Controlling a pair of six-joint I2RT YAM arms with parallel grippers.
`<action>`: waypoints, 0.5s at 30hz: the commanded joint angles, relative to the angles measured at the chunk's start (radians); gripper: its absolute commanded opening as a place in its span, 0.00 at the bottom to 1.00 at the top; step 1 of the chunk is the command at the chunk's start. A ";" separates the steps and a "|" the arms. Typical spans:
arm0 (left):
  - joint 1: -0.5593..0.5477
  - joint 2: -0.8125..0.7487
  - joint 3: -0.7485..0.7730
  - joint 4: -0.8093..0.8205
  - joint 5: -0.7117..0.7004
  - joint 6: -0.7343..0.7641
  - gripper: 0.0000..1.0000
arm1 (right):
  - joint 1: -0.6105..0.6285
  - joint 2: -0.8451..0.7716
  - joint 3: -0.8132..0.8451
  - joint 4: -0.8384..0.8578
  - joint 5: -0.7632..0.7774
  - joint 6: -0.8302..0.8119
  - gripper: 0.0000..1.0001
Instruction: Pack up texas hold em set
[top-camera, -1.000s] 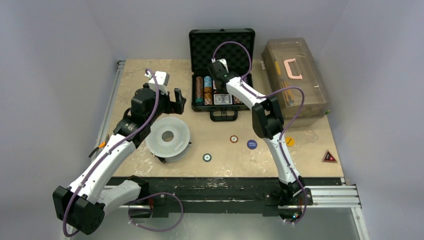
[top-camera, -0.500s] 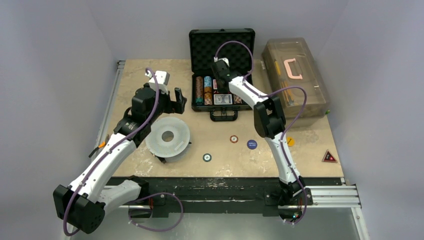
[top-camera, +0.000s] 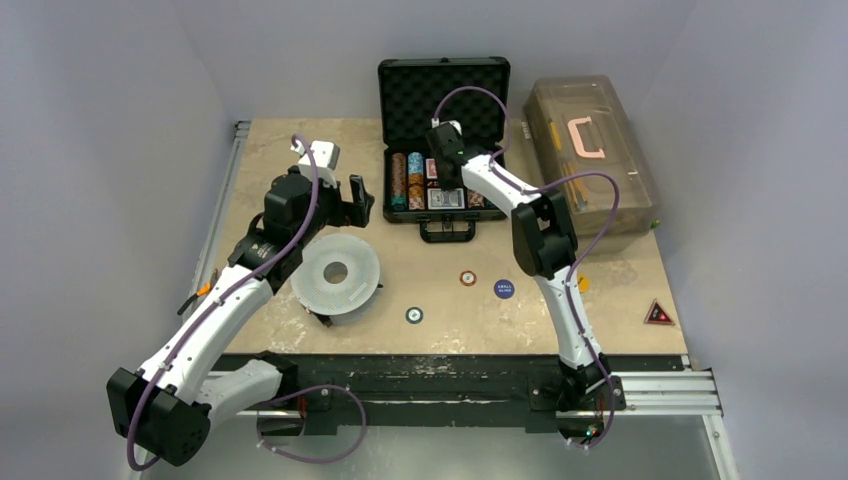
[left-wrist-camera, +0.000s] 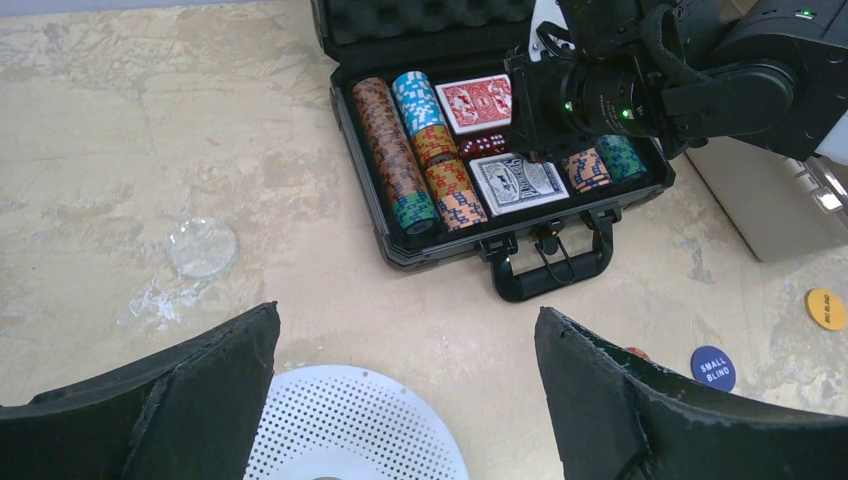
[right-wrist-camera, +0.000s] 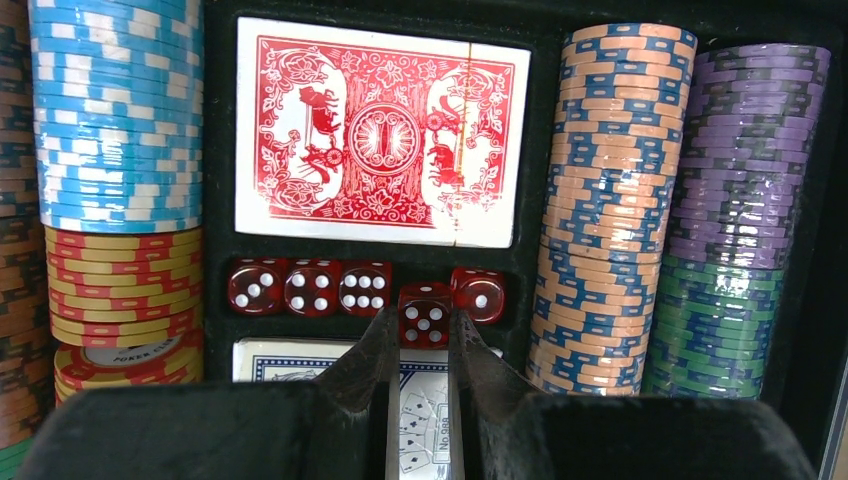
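Tan table (top-camera: 520, 325), blue btn (left-wrist-camera: 713, 367) "SMALL BLIND"

The top camera looks down from above and behind my bases over the whole table (top-camera: 420, 265). My left wrist camera faces the open briefcase (left-wrist-camera: 440, 248) from well back; my right wrist camera hangs close over its red die (right-wrist-camera: 425, 313). All three share the briefcase.

Grey walls (top-camera: 110, 100), mottled beige tabletop (top-camera: 440, 265)

The right gripper (right-wrist-camera: 422, 328) covers most of the card deck (right-wrist-camera: 290, 360) just below the dice (right-wrist-camera: 310, 287); left of the dice, the picture's edge cuts the chip rows (right-wrist-camera: 12, 260).
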 joint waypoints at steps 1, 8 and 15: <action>0.001 0.000 0.045 0.016 0.013 -0.009 0.94 | -0.007 -0.031 -0.024 0.005 -0.052 0.001 0.07; 0.001 0.004 0.045 0.016 0.015 -0.011 0.95 | -0.015 -0.016 -0.026 0.058 -0.068 -0.034 0.10; 0.001 0.005 0.044 0.015 0.018 -0.014 0.95 | -0.021 -0.006 -0.019 0.077 -0.081 -0.029 0.11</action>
